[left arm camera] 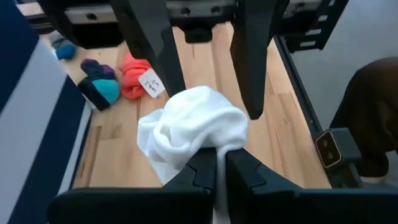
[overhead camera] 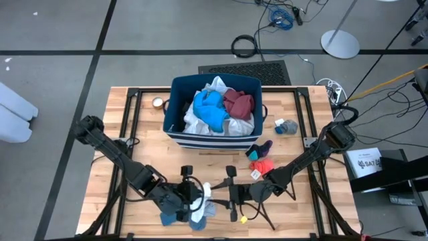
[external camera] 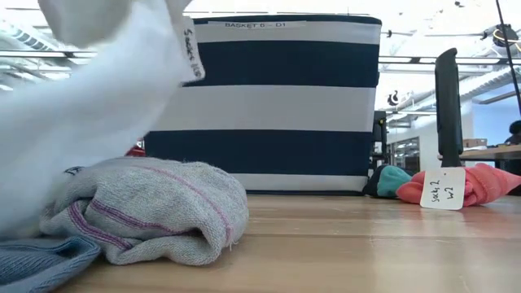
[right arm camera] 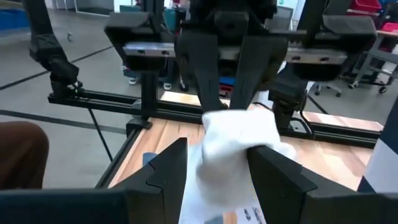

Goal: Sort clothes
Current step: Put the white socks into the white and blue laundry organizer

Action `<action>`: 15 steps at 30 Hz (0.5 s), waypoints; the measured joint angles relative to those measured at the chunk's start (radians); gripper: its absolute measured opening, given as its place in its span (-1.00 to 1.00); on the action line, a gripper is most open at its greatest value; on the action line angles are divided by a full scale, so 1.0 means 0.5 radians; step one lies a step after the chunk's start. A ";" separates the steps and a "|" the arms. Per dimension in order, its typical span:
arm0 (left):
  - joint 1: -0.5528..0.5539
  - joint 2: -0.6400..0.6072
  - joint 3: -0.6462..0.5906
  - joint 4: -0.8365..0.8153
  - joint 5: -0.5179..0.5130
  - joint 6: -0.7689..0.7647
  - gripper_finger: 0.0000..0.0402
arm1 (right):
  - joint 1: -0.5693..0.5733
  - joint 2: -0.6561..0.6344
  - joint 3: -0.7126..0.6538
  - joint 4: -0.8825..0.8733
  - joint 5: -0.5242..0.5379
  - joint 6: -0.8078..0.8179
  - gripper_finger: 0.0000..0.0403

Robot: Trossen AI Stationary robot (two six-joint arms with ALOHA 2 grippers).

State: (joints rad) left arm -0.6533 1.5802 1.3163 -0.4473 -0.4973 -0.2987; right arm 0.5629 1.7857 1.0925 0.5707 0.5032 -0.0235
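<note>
Low view: a white sock (external camera: 98, 106) hangs right at the lens over a grey sock (external camera: 155, 207) on the wood counter (external camera: 366, 244); the striped bin (external camera: 269, 106) stands behind.

High view: bin full of clothes (overhead camera: 217, 107), grey floor (overhead camera: 60, 40) with cables around.

Wrist views: left hand (left arm camera: 217, 171) is clamped on the white sock; right hand (right arm camera: 217, 165) is apart around it.
</note>
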 joint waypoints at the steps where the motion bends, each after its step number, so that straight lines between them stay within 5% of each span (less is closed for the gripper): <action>1: 0.001 0.009 0.000 0.000 0.002 0.002 -0.91 | 0.000 0.002 0.006 -0.010 -0.002 0.004 -0.22; 8: 0.005 0.025 -0.003 0.082 0.024 0.067 -0.91 | -0.001 0.003 0.007 -0.070 -0.001 0.030 -0.25; 15: 0.009 0.025 -0.003 0.121 0.145 0.141 -0.90 | 0.000 0.003 0.008 -0.093 -0.022 0.029 -0.60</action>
State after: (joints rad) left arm -0.6488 1.5929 1.3148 -0.3867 -0.4247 -0.2283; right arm 0.5629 1.7870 1.0965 0.5243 0.4922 -0.0089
